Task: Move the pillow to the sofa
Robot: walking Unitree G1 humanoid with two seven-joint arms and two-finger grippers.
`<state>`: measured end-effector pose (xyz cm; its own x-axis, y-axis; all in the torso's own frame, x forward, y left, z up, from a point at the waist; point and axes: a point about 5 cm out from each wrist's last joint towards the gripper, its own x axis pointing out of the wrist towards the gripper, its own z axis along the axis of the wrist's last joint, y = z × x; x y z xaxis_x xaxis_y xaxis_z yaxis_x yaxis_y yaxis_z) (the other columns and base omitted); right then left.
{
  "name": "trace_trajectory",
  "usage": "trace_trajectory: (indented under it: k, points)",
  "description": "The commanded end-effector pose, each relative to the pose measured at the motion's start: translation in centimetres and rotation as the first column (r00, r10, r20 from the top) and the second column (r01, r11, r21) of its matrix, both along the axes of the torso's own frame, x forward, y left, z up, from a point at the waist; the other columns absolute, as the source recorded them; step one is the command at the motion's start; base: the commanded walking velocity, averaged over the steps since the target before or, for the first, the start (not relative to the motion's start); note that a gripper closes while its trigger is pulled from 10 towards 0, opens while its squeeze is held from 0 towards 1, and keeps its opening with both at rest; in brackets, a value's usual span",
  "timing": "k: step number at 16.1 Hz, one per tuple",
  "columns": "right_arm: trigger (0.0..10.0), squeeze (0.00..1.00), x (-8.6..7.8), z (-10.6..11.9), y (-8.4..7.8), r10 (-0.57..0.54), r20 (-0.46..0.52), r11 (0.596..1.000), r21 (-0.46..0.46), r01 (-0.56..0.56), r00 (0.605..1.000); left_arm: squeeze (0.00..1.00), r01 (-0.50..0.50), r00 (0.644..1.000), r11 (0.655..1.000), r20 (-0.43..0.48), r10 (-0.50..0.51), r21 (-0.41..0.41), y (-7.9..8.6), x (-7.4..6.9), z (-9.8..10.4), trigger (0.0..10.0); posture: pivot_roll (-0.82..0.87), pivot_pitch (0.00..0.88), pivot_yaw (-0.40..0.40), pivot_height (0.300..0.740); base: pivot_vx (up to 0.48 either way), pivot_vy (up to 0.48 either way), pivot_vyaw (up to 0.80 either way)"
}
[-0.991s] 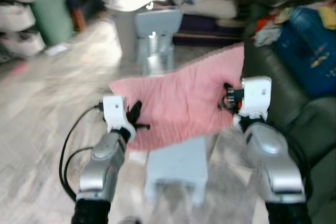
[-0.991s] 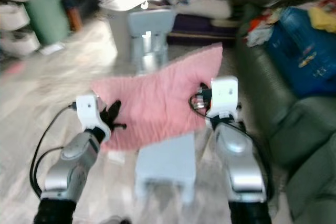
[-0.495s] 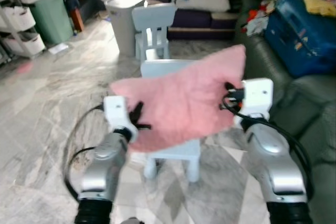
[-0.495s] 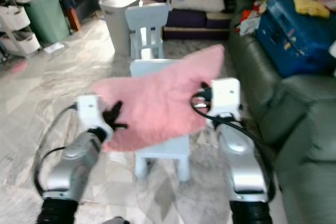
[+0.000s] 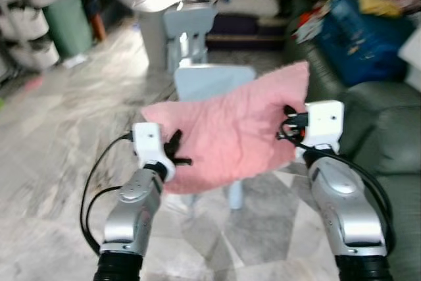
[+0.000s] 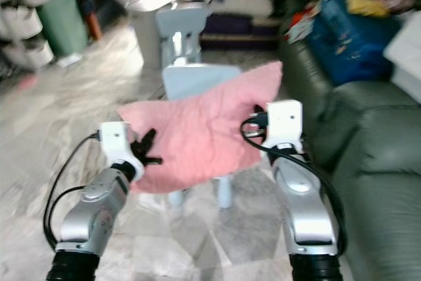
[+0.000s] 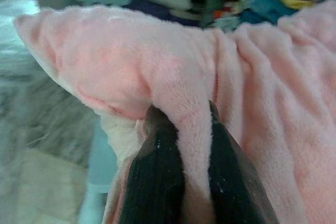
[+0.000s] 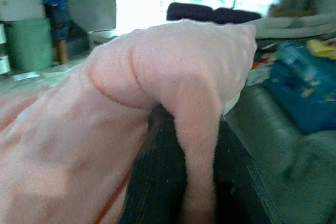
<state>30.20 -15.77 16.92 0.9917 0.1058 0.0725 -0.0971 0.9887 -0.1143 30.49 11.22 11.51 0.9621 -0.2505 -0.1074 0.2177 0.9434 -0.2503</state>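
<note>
While your left gripper pinches a fold of the pink pillow between its two black fingers, your right gripper does the same at the pillow's opposite edge, its fingers closed on a ridge of the plush fabric. You have the pillow held up in the air between the two silver arms, stretched roughly level, with its right corner raised a little higher than its left. Taking the pillow as your landmark: directly behind and below it stands a small light-blue child's chair, its seat partly hidden by the pillow and its legs showing beneath the pillow's lower edge. Farther behind the pillow is a second light-blue chair, and just beside that a grey bin. To the pillow's right is the dark green sofa, close to your right arm but not touching the pillow; a blue bag and some loose clothes lie on the sofa's far end. Well off to the pillow's left, by the wall, you can see a green container and white storage drawers. Below the pillow is a marbled grey tile floor. The head views are somewhat blurred.
</note>
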Motion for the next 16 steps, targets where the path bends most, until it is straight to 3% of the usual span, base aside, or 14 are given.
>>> trace_trajectory:
  k: [1,5,11,13,16]
  points:
    - [10.0,0.00,0.1,0.8,0.6,0.016,0.034,1.000,0.014,-0.017,0.999,0.00,-0.009,0.999,1.000,0.036,0.009,0.001,0.4,0.2,0.7,10.0,-0.13,0.000,0.005,0.740,0.000,0.000,0.00]
    - [10.0,0.00,0.1,0.8,0.7,0.016,0.028,1.000,0.018,-0.017,0.999,0.00,-0.010,0.999,1.000,0.046,0.010,-0.005,0.6,0.3,0.8,10.0,-0.13,0.000,0.006,0.740,0.000,0.000,-0.14]
    - [10.0,0.00,0.1,0.7,0.7,0.015,0.027,1.000,0.019,-0.016,1.000,0.00,0.004,0.997,1.000,0.077,-0.005,0.010,1.1,0.6,1.2,10.0,-0.13,0.000,0.009,0.740,0.000,0.000,-0.80]
    - [10.0,0.00,0.1,0.7,0.8,0.015,0.027,1.000,0.019,-0.016,1.000,0.00,-0.010,0.989,0.999,0.146,0.003,0.050,1.7,0.9,1.7,10.0,-0.13,0.000,0.010,0.740,0.000,0.000,-0.80]
    - [10.0,0.00,0.1,0.7,0.8,0.016,0.027,1.000,0.021,-0.016,1.000,0.00,-0.030,0.994,0.999,0.110,0.027,0.028,2.1,1.0,1.4,10.0,-0.13,0.000,0.013,0.740,0.000,0.000,-0.80]
